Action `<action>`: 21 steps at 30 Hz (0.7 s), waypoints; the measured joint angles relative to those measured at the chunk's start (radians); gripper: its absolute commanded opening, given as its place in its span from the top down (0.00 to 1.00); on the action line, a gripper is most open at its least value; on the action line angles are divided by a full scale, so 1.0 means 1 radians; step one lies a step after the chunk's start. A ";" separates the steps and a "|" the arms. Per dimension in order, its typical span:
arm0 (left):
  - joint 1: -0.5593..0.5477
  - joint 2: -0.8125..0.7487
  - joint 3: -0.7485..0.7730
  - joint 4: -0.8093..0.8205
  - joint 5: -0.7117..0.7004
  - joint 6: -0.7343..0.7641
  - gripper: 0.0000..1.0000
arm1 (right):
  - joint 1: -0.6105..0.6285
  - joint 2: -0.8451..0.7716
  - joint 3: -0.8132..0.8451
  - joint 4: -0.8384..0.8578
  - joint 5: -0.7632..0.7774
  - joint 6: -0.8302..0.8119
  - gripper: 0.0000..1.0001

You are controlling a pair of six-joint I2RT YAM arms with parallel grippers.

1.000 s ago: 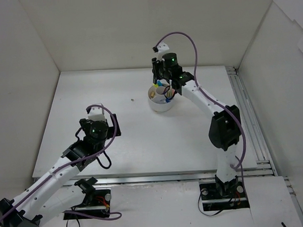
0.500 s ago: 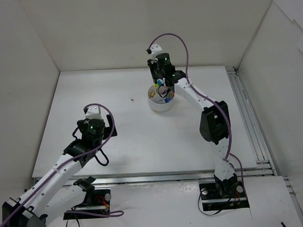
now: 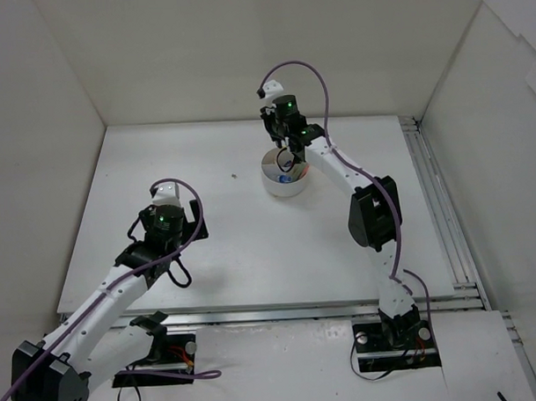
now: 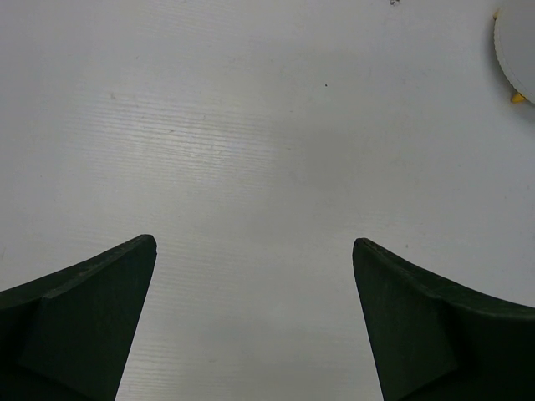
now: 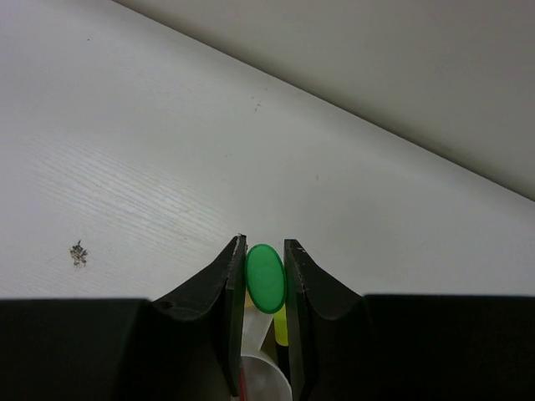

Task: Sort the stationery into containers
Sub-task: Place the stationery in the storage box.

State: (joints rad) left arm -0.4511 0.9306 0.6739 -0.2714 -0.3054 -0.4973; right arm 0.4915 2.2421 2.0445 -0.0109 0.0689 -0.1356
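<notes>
The round white tub [image 3: 273, 183] stands at the back middle of the table, with stationery standing in it. My right gripper [image 3: 286, 156] hangs over the tub and is shut on a green-capped highlighter [image 5: 266, 278], seen end-on between the fingers. A yellow-capped highlighter [image 5: 282, 328] and the tub's white rim [image 5: 266, 378] show just below it. My left gripper [image 3: 185, 225] is open and empty over bare table at the front left. In the left wrist view the tub's edge [image 4: 514, 50] shows at the top right, with a bit of yellow beside it.
White walls close the table at the back and both sides. A small dark speck [image 3: 234, 175] lies left of the tub; it also shows in the right wrist view [image 5: 78, 251]. A metal rail [image 3: 431, 195] runs along the table's right edge.
My right arm has come down a little over the tub, still holding the green-capped highlighter. My left arm has drawn back a little toward the front left.
</notes>
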 measured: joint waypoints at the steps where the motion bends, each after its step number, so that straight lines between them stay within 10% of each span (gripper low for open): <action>1: 0.000 0.003 0.000 0.001 0.003 0.000 0.00 | 0.000 0.000 0.002 -0.001 0.002 -0.001 1.00; 21: 0.008 0.027 0.000 0.043 0.093 0.030 0.00 | -0.002 -0.172 -0.121 0.016 0.010 0.026 1.00</action>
State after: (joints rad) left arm -0.4431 0.9573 0.6739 -0.2279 -0.2127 -0.4671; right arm 0.4900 2.0701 1.9240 0.0048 0.0788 -0.1101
